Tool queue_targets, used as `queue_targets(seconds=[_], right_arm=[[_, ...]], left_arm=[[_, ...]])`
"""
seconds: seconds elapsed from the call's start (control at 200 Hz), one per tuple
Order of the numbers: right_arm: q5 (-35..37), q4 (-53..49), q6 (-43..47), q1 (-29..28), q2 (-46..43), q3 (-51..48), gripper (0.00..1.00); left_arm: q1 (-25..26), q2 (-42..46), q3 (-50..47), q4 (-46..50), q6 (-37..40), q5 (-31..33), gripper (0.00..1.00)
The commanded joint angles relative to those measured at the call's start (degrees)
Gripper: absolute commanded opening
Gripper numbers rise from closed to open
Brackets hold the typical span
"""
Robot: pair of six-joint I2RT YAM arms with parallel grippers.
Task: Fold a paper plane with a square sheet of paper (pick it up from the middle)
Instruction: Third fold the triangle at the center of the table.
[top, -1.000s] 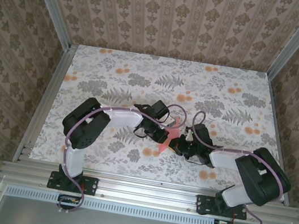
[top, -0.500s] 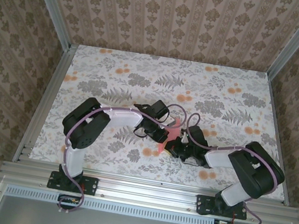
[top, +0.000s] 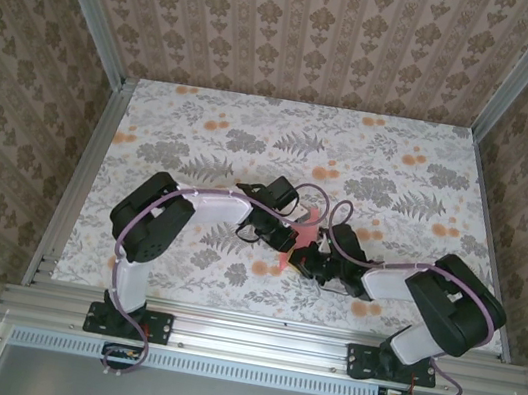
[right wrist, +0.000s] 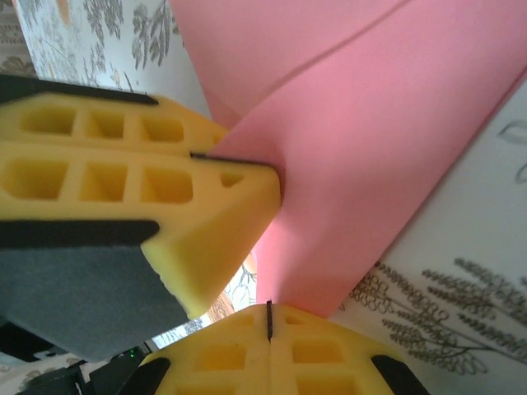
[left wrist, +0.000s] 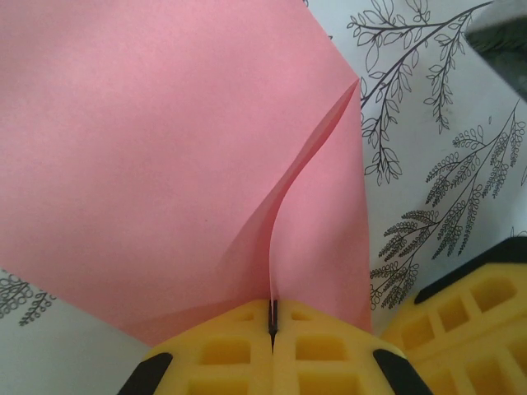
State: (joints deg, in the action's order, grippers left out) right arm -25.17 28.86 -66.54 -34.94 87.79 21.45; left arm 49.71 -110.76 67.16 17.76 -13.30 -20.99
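The square sheet of paper [left wrist: 165,164] is pink and lies partly lifted off the table, with a raised ridge running up its middle. My left gripper [left wrist: 272,317] is shut on that ridge, its yellow fingers [right wrist: 165,177] clamping the fold. In the top view the paper [top: 308,223] shows between the two wrists at the table's middle. My right gripper [right wrist: 268,317] is shut, and the sheet's lower edge [right wrist: 329,271] lies flat across its tips; no paper enters its slit. One right finger [left wrist: 478,304] sits just beside the sheet's edge.
The floral tablecloth [top: 254,135] stretches away behind both arms. Aluminium rails [top: 80,177] and patterned walls close in the table's sides and back. Both grippers [top: 297,244] sit close together near the middle front.
My right gripper has slid left, closer to the left gripper and the paper, and its elbow has shifted. The left arm and its hold on the paper are unchanged.
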Motion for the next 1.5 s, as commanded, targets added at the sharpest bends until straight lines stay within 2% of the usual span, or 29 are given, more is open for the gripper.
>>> queue_targets(seconds=[0.0,0.265,0.54,0.755,0.91,1.105,1.2,1.25,1.305,1.395,1.495], right_arm=[[1.9,-1.1,-1.1,-1.7,1.0,0.8,0.06],[5.1,-2.9,-1.2,-2.6,3.9,-0.1,0.06],[5.9,-11.9,0.4,-4.9,-4.9,3.1,0.07],[5.3,-7.1,-0.8,-5.4,1.8,3.6,0.07],[7.3,-12.1,-0.2,-5.7,2.9,3.5,0.06],[8.6,-17.3,2.0,-5.1,-5.5,3.7,0.08],[9.0,-23.2,5.1,-2.6,-12.1,5.1,0.1],[9.1,-26.7,7.1,-0.3,-14.6,5.9,0.11],[8.7,-29.4,9.2,2.7,-16.3,6.4,0.11],[5.2,-29.5,12.2,7.9,-15.7,7.7,0.12],[1.1,-30.0,15.1,10.1,-11.3,12.6,0.11]], left_arm=[[-1.0,-1.3,-1.1,3.5,-0.7,3.2,0.04],[-1.0,-1.3,-1.2,3.2,-0.8,3.2,0.05],[-1.0,-1.3,-1.5,3.1,-0.8,3.2,0.04],[-1.1,-1.1,-1.3,3.2,-0.8,3.2,0.05],[-1.2,-0.9,-1.4,3.3,-0.8,3.4,0.05],[-1.1,-0.3,-1.3,3.3,-1.2,3.7,0.06],[-1.3,1.1,-1.3,3.3,-2.2,4.3,0.11],[-1.3,2.0,-1.1,3.3,-3.0,4.4,0.17],[-1.5,3.5,-0.8,3.4,-3.8,4.4,0.19],[-1.8,5.4,0.3,3.8,-4.9,5.0,0.32],[-1.9,6.7,1.4,4.6,-5.6,5.1,0.38]])
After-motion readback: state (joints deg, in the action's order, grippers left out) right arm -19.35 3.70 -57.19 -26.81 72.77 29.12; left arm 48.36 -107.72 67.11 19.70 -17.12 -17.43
